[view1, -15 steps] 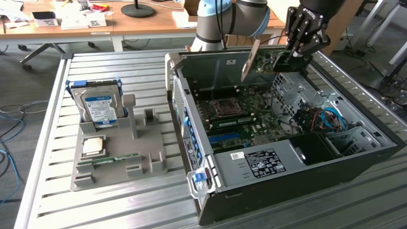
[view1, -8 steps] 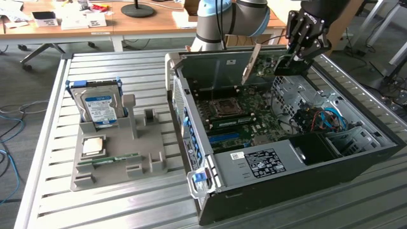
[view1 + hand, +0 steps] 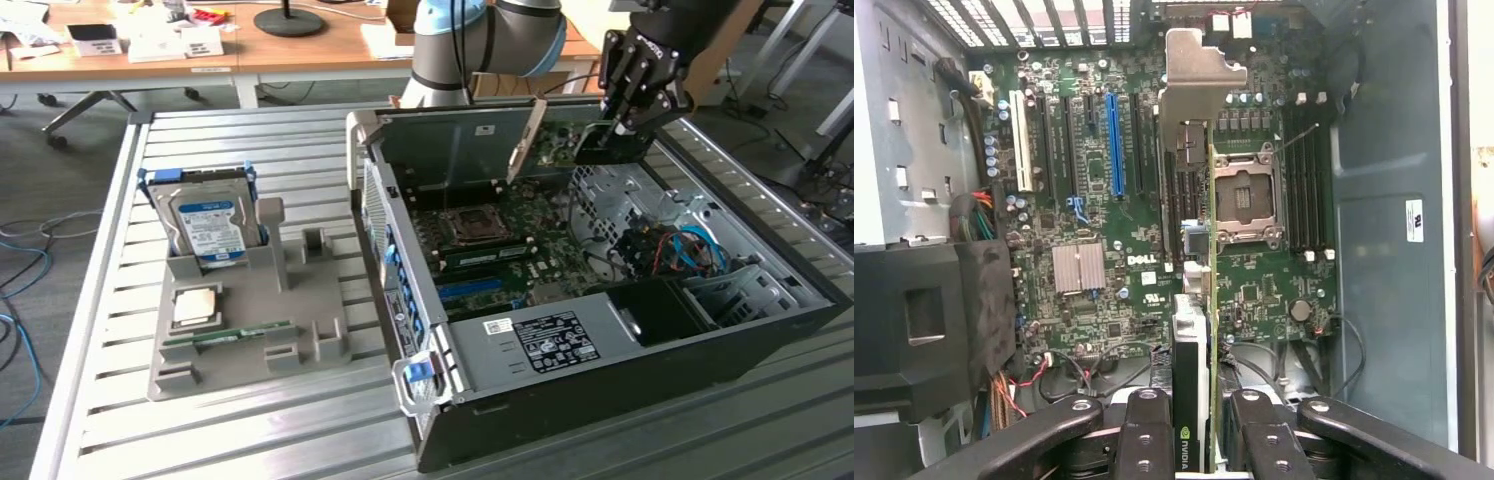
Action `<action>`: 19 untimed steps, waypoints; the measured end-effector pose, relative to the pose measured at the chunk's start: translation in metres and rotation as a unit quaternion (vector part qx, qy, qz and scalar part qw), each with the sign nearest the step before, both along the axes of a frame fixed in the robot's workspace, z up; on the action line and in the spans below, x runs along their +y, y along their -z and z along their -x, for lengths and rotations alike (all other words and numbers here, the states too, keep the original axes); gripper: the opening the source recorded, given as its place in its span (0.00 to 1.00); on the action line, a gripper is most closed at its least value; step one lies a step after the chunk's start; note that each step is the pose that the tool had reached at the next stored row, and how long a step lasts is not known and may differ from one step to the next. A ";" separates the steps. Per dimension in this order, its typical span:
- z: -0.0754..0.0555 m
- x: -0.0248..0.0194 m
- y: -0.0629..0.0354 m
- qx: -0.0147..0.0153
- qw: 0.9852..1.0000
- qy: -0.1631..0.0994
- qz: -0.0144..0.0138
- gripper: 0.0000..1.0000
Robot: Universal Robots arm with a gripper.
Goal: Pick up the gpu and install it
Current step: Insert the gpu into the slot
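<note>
The gpu (image 3: 571, 143), a green card with a silver end bracket (image 3: 525, 140), hangs upright over the open computer case (image 3: 627, 350), above the motherboard (image 3: 514, 245). My gripper (image 3: 622, 128) is shut on its end toward the exterior view's right. In the wrist view the gpu (image 3: 1210, 300) appears edge-on, its bracket (image 3: 1199, 75) away from the camera and its black cooler (image 3: 1189, 400) between my fingers (image 3: 1149, 430). My gripper (image 3: 1199, 445) holds it over the motherboard (image 3: 1094, 270), between the blue slot (image 3: 1116, 145) and the processor socket (image 3: 1241, 195).
On the slatted metal table (image 3: 240, 440), at the exterior view's left, a grey holder tray (image 3: 314, 345) carries a hard drive (image 3: 211, 225), a processor chip (image 3: 196, 305) and a memory stick (image 3: 247, 333). Cables (image 3: 681, 250) and a black drive cage (image 3: 924, 320) sit inside the case.
</note>
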State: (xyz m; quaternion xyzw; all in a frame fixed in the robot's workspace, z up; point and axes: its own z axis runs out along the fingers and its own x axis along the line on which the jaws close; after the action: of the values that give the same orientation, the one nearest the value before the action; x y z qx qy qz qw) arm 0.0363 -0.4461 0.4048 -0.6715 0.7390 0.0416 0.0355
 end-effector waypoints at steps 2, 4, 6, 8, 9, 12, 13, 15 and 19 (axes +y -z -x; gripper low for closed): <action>0.000 0.0000 0.0001 0.000 1.000 0.000 0.000 0.27; 0.000 0.0001 0.0007 0.000 1.000 0.000 0.000 0.27; 0.001 0.0000 0.0022 -0.001 1.000 -0.001 0.000 0.27; 0.001 0.0001 0.0031 -0.002 1.000 -0.003 0.000 0.27; 0.001 0.0000 0.0035 -0.002 1.000 -0.004 0.000 0.27; 0.002 0.0000 0.0052 -0.004 1.000 -0.008 0.000 0.27; 0.002 0.0000 0.0055 -0.005 1.000 -0.010 0.000 0.27; 0.002 0.0000 0.0058 -0.007 1.000 -0.012 0.000 0.27; 0.002 0.0000 0.0059 -0.007 1.000 -0.012 0.000 0.27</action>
State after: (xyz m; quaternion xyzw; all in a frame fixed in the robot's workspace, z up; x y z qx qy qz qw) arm 0.0341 -0.4461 0.3988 -0.6807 0.7304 0.0374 0.0406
